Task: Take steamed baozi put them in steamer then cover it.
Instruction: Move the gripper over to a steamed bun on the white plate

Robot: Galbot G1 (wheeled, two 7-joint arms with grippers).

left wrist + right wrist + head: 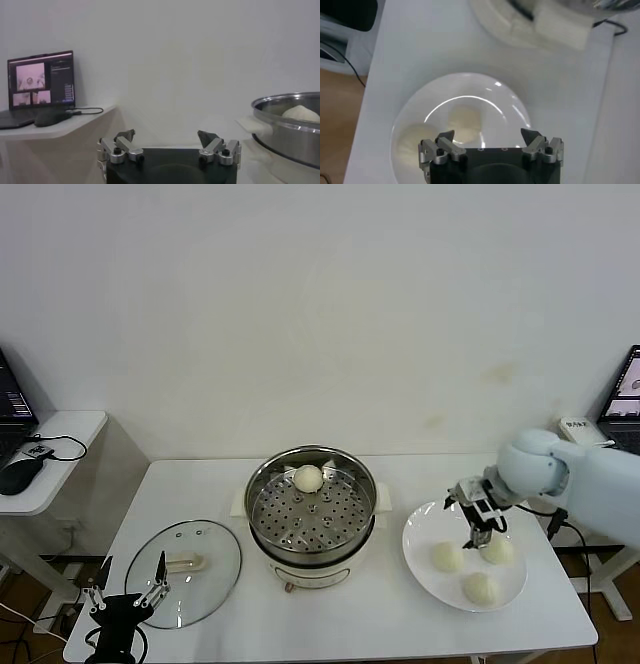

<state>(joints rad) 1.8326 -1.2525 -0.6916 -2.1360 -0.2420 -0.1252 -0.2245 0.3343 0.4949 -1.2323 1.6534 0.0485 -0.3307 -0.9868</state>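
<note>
Head view puts the steamer (311,509) mid-table as the landmark: one steamed baozi (308,478) sits on its perforated tray toward the far rim. Right of the steamer, a white plate (421,556) holds three more baozi (447,557), and the right gripper (481,529) hangs just above them with its fingers spread, gripping nothing; its wrist camera shows a bun (465,123) under the open claw. Left of the steamer lies the glass cover (188,568), flat on the table. The left gripper (128,582) waits at the cover's near edge, fingers spread and empty.
</note>
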